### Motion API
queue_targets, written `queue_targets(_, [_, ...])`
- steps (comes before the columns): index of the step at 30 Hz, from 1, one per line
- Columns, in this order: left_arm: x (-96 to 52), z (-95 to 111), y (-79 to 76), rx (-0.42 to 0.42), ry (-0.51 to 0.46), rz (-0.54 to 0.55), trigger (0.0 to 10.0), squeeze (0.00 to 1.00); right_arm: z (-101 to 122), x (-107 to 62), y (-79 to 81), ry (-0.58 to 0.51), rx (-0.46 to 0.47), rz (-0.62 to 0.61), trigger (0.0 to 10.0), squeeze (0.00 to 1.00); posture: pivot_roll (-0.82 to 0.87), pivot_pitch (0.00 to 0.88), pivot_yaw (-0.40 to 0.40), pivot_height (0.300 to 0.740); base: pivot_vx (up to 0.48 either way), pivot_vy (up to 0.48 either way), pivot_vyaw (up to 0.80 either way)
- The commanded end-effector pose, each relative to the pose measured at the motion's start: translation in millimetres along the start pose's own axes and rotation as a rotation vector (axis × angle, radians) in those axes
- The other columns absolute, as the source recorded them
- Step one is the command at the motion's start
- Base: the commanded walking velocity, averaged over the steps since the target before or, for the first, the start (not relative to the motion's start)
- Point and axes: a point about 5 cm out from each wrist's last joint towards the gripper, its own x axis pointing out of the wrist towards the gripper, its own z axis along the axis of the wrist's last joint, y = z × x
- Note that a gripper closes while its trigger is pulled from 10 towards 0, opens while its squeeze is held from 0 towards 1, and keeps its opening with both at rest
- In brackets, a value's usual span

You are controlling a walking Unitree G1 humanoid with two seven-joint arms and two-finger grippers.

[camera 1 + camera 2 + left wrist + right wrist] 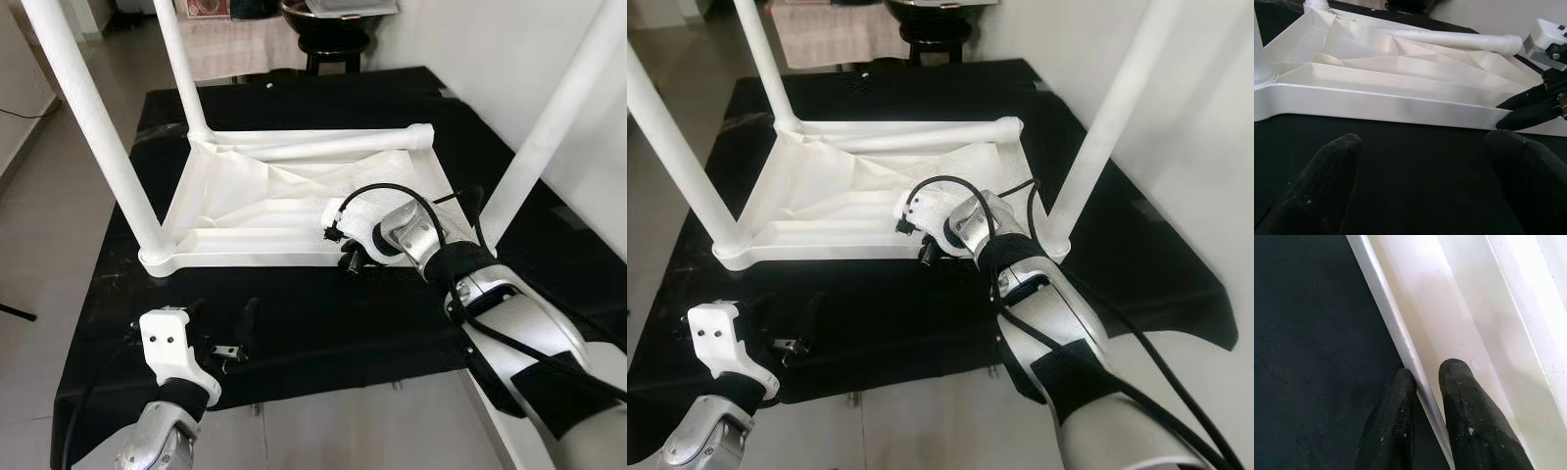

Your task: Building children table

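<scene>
A white children's table (255,211) lies upside down on a black cloth (323,323). Three white legs stand up from its corners: front left (93,127), back left (181,64) and right (554,117). Another leg (333,145) lies flat along the tabletop's far edge. My right gripper (350,262) is shut on the table's near rim (1400,340), one finger on each side of it. My left gripper (223,318) hovers open over the cloth in front of the table, its fingertips (1347,144) wide apart and holding nothing.
A black stool (328,39) and a pale rug (235,44) stand beyond the cloth. A white wall (490,49) runs close along the right side. The cloth's front edge (294,397) lies near my arms, with tiled floor (49,225) on the left.
</scene>
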Motion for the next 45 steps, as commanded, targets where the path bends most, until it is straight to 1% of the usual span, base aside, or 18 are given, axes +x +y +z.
queue_targets(1, [-1.4,-4.4,1.3,-0.005,0.028,0.005,10.0,0.0,-10.6,8.2,7.7,0.017,0.078,0.033,0.0,0.0,-0.02,0.105,-0.022,0.74,0.0,0.0,0.0])
queue_targets(4, [-1.0,-4.7,1.6,-0.004,0.029,0.005,10.0,0.0,-9.9,8.5,8.5,0.014,0.085,0.042,0.0,0.0,-0.02,0.1,-0.021,0.74,0.0,0.0,0.0])
queue_targets(6, [-0.5,-5.0,1.8,-0.003,0.029,0.005,10.0,0.0,-4.5,7.3,8.8,-0.024,0.129,0.055,0.0,0.0,-0.02,0.096,-0.021,0.74,0.0,0.0,0.0])
queue_targets(10, [-0.1,-5.1,1.6,-0.004,0.029,0.004,10.0,0.0,0.4,6.2,9.2,-0.056,0.156,0.068,0.0,0.0,-0.02,0.095,-0.022,0.74,0.0,0.0,0.0])
queue_targets(14, [0.5,-4.8,1.5,-0.005,0.027,0.004,10.0,0.0,16.5,4.4,16.6,-0.141,0.219,0.171,0.0,0.0,-0.03,0.096,-0.02,0.74,0.0,0.0,0.0])
queue_targets(17, [0.8,-4.5,1.7,-0.006,0.026,0.004,10.0,0.0,28.2,3.7,24.7,-0.184,0.241,0.239,0.0,0.0,-0.03,0.097,-0.019,0.74,0.0,0.0,0.0])
queue_targets(19, [1.0,-4.1,2.0,-0.006,0.025,0.004,10.0,0.0,42.4,3.1,38.9,-0.233,0.265,0.321,0.0,0.0,-0.03,0.098,-0.018,0.74,0.0,0.0,0.0])
queue_targets(20, [1.0,-4.1,2.0,-0.006,0.025,0.004,10.0,0.0,42.4,3.1,38.9,-0.233,0.265,0.321,0.0,0.0,-0.03,0.098,-0.018,0.74,0.0,0.0,0.0])
queue_targets(22, [1.0,-3.3,2.5,-0.006,0.024,0.004,10.0,0.0,52.3,4.3,51.9,-0.266,0.272,0.361,0.0,0.0,-0.02,0.103,-0.014,0.74,0.0,0.0,0.0])
queue_targets(27, [1.0,-3.1,2.9,-0.003,0.026,0.003,10.0,0.0,59.0,7.2,61.6,-0.301,0.301,0.371,0.0,0.0,-0.01,0.102,-0.012,0.74,0.0,0.0,0.0])
queue_targets(29, [0.8,-2.9,3.3,0.006,0.028,0.005,10.0,0.0,64.9,13.0,66.3,-0.338,0.381,0.339,0.0,0.0,0.0,0.102,-0.011,0.74,0.0,0.0,0.0])
queue_targets(31, [-0.3,-2.1,3.7,0.01,0.027,0.011,10.0,0.0,69.1,18.4,66.4,-0.354,0.458,0.256,0.0,0.0,0.01,0.105,-0.015,0.74,0.0,0.0,0.0])
queue_targets(32, [-0.9,-1.7,3.8,0.011,0.026,0.014,10.0,0.0,72.2,19.2,64.5,-0.37,0.502,0.188,0.0,0.0,0.02,0.108,-0.015,0.74,0.0,0.0,0.0])
queue_targets(34, [-1.1,-1.6,3.7,0.012,0.026,0.014,10.0,0.0,73.9,17.7,63.9,-0.381,0.529,0.147,0.0,0.0,0.02,0.108,-0.015,0.74,0.0,0.0,0.0])
queue_targets(36, [-1.6,-1.3,3.4,0.012,0.026,0.013,10.0,0.0,76.2,18.0,58.5,-0.383,0.554,0.034,0.0,0.0,0.02,0.11,-0.016,0.74,0.0,0.0,0.0])
queue_targets(38, [-1.7,-1.2,3.3,0.013,0.026,0.013,10.0,0.0,76.7,18.0,57.2,-0.382,0.561,0.004,0.0,0.0,0.02,0.11,-0.016,0.74,0.0,0.0,0.0])
queue_targets(42, [-2.6,-1.3,2.8,0.015,0.03,0.012,10.0,0.0,71.1,18.2,42.8,-0.363,0.644,-0.197,0.0,0.0,0.03,0.113,-0.015,0.74,0.0,0.0,0.0])
queue_targets(45, [-3.1,-1.5,2.8,0.015,0.033,0.012,10.0,0.0,69.5,18.1,37.4,-0.364,0.73,-0.283,0.0,0.0,0.03,0.116,-0.017,0.74,0.0,0.0,0.0])
